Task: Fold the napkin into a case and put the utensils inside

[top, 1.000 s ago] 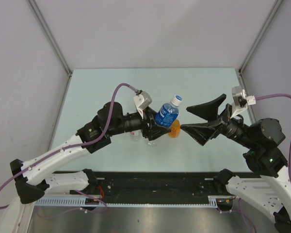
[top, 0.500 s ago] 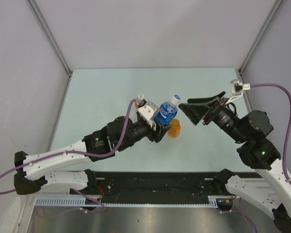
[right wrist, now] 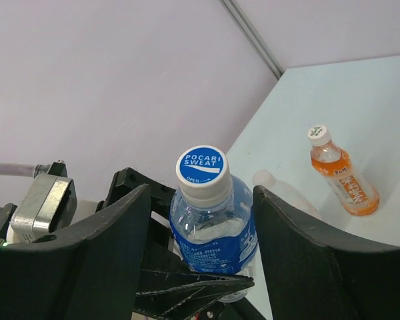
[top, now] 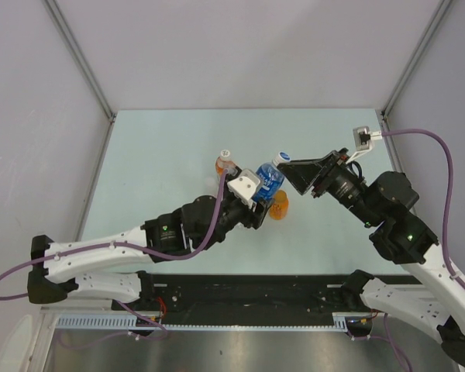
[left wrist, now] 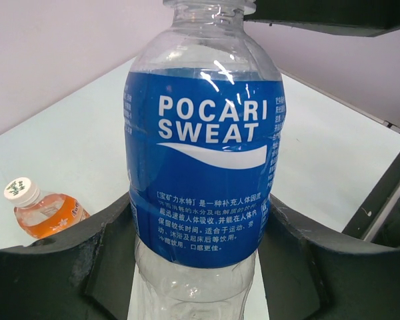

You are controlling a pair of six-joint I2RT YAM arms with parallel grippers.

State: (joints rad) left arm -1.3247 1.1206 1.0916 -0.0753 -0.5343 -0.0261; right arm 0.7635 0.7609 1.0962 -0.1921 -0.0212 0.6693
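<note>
Blue-labelled bottle (top: 269, 180) held near mid-table, pinched at its label by the left gripper (left wrist: 199, 267). Right gripper (right wrist: 201, 193) fingers are spread, flanking the white cap without contact. Orange bottle (top: 225, 163) stands nearby; table (top: 155, 147) edges lie well apart from both.

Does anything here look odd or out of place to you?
Yes. No napkin or utensils show in any view. Instead the left gripper grips a blue Pocari Sweat bottle, the right gripper, open, straddles its cap, and an orange drink bottle sits on the table.
</note>
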